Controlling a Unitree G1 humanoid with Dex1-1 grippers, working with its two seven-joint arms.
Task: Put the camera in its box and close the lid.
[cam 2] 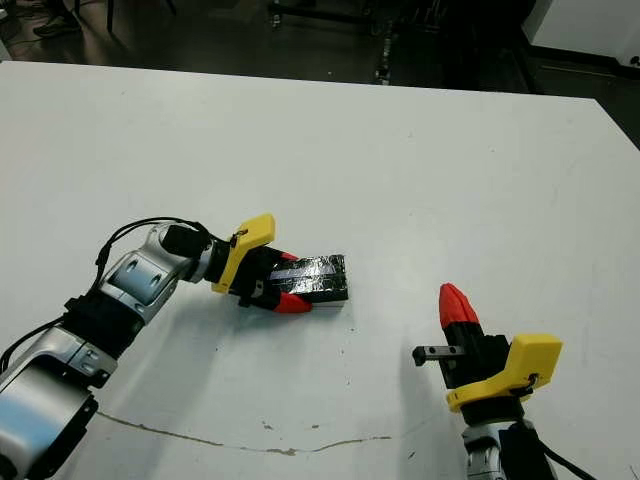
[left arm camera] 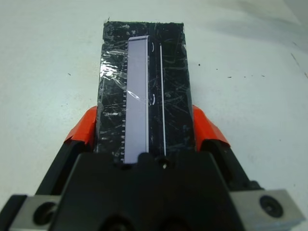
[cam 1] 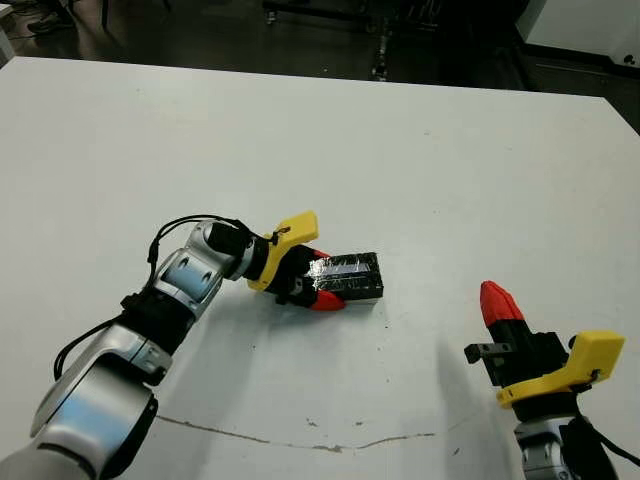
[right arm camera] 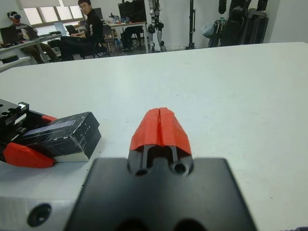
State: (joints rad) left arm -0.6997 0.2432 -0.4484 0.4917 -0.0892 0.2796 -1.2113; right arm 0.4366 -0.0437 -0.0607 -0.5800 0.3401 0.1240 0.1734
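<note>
The lid (cam 1: 347,270), a glossy, crinkly black panel, lies flat on top of the box (right arm camera: 79,155), whose white side shows beneath it. My left gripper (cam 1: 323,280) is shut on the box, one red fingertip (left arm camera: 83,129) against each long side. The lidded box rests on the white table (cam 1: 420,180), a little left of centre. The camera is hidden from every view. My right gripper (cam 1: 497,303) is shut with nothing in it, hovering near the table's front right, well apart from the box.
A thin dark crack line (cam 1: 300,438) runs across the table near its front edge. Beyond the far edge are dark floor and equipment stands. In the right wrist view, seated people (right arm camera: 86,26) show far behind the table.
</note>
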